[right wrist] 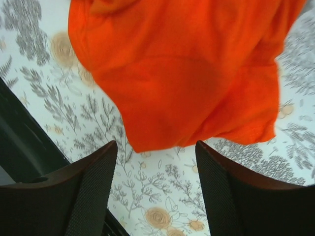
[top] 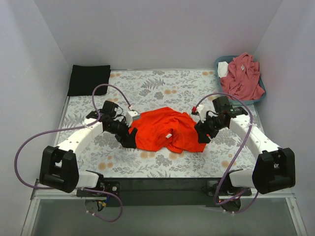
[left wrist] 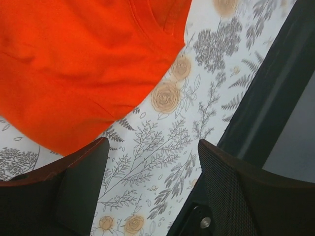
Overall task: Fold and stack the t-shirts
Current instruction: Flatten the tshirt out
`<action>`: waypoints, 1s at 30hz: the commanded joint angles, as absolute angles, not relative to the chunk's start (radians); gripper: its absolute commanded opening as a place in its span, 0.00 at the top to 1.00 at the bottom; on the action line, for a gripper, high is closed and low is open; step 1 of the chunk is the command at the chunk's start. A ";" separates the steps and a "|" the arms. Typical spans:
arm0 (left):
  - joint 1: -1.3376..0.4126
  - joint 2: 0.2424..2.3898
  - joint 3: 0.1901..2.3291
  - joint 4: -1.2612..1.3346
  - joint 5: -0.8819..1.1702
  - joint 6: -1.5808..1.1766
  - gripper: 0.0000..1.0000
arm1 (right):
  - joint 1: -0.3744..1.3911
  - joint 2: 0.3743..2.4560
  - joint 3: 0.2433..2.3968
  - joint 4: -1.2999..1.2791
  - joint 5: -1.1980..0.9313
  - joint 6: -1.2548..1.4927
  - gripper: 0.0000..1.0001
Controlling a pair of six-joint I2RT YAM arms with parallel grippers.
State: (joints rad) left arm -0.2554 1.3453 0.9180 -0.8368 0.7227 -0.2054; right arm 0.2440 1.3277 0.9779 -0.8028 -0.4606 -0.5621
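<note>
Centrally in the top view, we see the crumpled orange-red t-shirt (top: 165, 130) lying on the floral worktop (top: 162, 88). Our left pincer (left wrist: 152, 147) and right pincer (right wrist: 156, 147) both gape open, just beside its left and right edges.

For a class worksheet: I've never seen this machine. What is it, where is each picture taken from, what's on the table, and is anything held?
Two robot arms stand at the near edge, each ending in a two-finger gripper. The wide picture looks down from above; the others come from cameras on each wrist. A crumpled orange t-shirt lies on the floral covering, a folded black one far left, a pink one in the basket far right. The left gripper and right gripper are open at the orange shirt's edges, holding nothing.
</note>
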 commanded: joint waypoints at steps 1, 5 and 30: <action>-0.311 1.273 0.855 -0.756 0.614 -0.029 0.28 | 0.267 1.282 0.893 -0.850 -0.371 -0.675 0.31; -0.357 1.266 0.795 -0.666 0.594 0.000 0.30 | 0.296 1.313 0.896 -0.844 -0.377 -0.667 0.35; -0.483 1.226 0.457 -0.252 0.321 0.276 0.63 | 0.561 1.427 0.703 -0.522 -0.032 -0.677 0.44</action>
